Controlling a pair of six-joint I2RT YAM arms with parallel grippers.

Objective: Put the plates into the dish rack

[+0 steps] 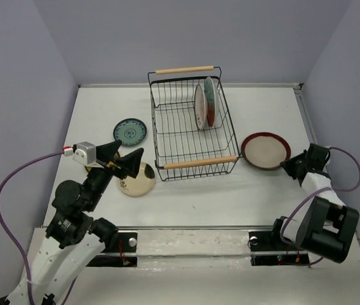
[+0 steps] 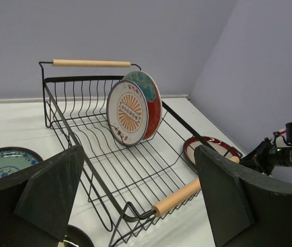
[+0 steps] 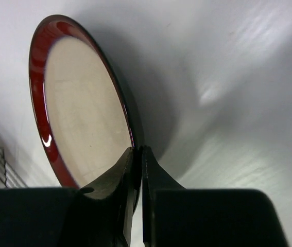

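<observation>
Plate (image 3: 84, 113) in right tool (image 3: 137, 154), rack (image 1: 200, 162) beside

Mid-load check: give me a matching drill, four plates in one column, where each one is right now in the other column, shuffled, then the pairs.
Plates:
1. sunburst plate
2. red-rimmed plate
3. teal-blue plate
4. cream plate

Places:
A. flat on the table, left of the dish rack, level with its middle
B. rim pinched by the right gripper
C. standing on edge inside the dish rack
D. by the rack's near left corner, below the open left gripper

Pairs: 1-C, 2-B, 3-A, 4-D
</observation>
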